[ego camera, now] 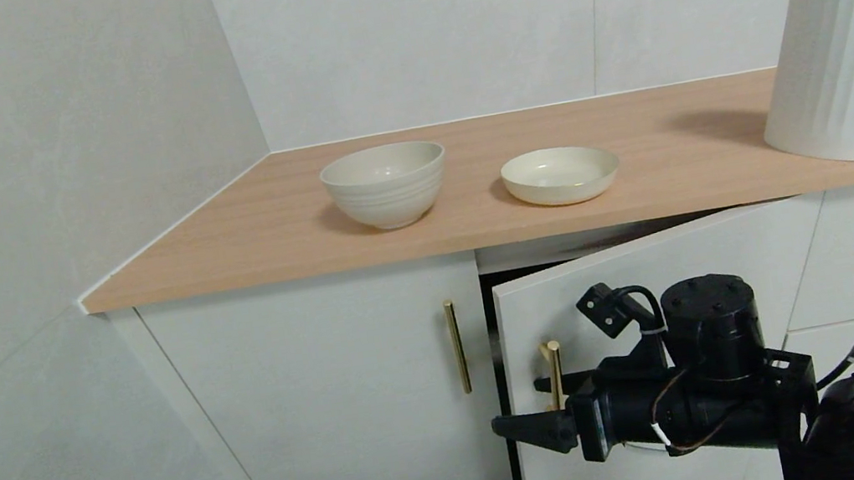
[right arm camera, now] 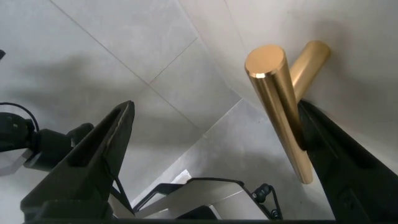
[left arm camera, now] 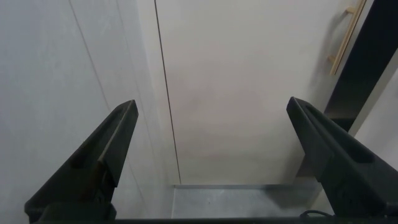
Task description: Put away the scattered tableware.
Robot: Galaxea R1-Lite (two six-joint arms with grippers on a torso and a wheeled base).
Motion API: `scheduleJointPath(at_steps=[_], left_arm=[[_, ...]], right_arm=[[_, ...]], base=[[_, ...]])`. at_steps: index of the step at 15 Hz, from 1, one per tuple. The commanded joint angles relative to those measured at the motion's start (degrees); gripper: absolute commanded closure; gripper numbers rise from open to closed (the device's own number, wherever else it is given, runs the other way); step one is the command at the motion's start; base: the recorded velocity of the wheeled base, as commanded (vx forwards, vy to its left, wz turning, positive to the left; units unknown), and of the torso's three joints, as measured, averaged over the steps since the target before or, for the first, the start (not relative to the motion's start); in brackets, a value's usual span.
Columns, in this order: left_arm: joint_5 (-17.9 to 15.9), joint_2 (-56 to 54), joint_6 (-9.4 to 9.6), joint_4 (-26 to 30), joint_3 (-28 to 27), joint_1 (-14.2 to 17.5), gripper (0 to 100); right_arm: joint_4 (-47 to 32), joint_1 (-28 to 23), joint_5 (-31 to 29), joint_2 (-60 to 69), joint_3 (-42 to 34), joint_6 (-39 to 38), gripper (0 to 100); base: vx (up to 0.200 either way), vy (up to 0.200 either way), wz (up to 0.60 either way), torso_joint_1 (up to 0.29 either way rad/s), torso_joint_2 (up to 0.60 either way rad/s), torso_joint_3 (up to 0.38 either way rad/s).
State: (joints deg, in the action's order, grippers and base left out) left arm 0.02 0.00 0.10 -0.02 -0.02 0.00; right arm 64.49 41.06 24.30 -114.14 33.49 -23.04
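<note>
Wood countertop (ego camera: 679,168), tiled walls (ego camera: 403,23): bowl (ego camera: 386,184), dish (ego camera: 560,174), ribbed container (ego camera: 845,63).

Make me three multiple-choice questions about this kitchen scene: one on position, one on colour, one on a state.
1. Where is the deep bowl?
A. in the cabinet
B. on the countertop, left of the shallow dish
C. stacked in the dish

2. What colour is the door handle?
A. black
B. white
C. brass gold

3. How is the right cabinet door?
A. ajar
B. fully shut
C. removed

Answers: B, both stand apart on the wood; C, it shines golden; A, a dark gap shows at its edge.
</note>
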Motion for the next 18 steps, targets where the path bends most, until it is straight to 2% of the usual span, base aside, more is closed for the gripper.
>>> scheduleJointPath(at_steps=[1,2,3,5,7,9,11,12,14,16,17,18], left_arm=[[-0.1,0.0,-0.19,-0.9,-2.0,0.0,0],[-1.7,0.5,-0.27,0.6,-7.8,-0.3,0],[-4.7,2.4,-0.27,3.5,-13.2,-0.8,0],[-12.9,13.9,-0.27,12.9,-28.4,-1.8,0],[-17.5,29.2,-0.27,13.7,-38.0,-1.8,0],[-20.2,43.9,-0.1,10.2,-44.5,-1.8,0],[-22.5,56.7,-0.36,3.4,-46.6,-4.0,0],[-22.5,62.8,-1.15,-1.0,-46.5,-6.9,0],[-22.5,72.7,-5.37,-9.0,-45.7,-12.2,0],[-22.5,79.6,-8.71,-18.0,-43.5,-15.3,0],[-22.5,83.1,-9.94,-24.4,-40.8,-17.2,0],[-22.5,83.7,-10.12,-25.6,-40.2,-17.7,0]], right_arm=[[0.0,0.1,0.3,0.2,-0.1,-0.1,0],[0.0,0.2,0.3,0.3,-0.2,0.0,0],[0.0,0.2,0.3,0.3,-0.2,0.0,0],[0.0,0.2,0.3,0.4,-0.2,0.0,0],[0.0,0.3,0.2,0.5,-0.3,0.0,0],[0.0,0.6,0.3,0.8,-0.4,0.0,0],[0.0,1.0,0.2,0.6,-0.6,0.0,0],[0.0,1.1,0.2,0.5,-0.8,0.0,0],[0.0,1.5,0.2,0.6,-0.9,0.0,0],[0.0,1.8,0.2,0.5,-1.0,0.0,0],[0.0,1.8,0.2,0.4,-1.3,0.0,0],[0.0,1.8,0.2,0.4,-1.3,0.0,0]], base=[[0.0,0.0,0.0,0.0,0.0,0.0],[0.0,0.0,0.0,0.0,0.0,0.0],[0.0,0.0,0.0,0.0,0.0,0.0],[0.0,0.0,0.0,0.0,0.0,0.0],[0.0,0.0,0.0,0.0,0.0,0.0],[0.0,0.0,0.0,0.0,0.0,0.0],[0.0,0.0,0.0,0.0,0.0,0.0],[0.0,0.0,0.0,0.0,0.0,0.0],[0.0,0.0,0.0,0.0,0.0,0.0],[0.0,0.0,0.0,0.0,0.0,0.0],[0.0,0.0,0.0,0.0,0.0,0.0],[0.0,0.0,0.0,0.0,0.0,0.0]])
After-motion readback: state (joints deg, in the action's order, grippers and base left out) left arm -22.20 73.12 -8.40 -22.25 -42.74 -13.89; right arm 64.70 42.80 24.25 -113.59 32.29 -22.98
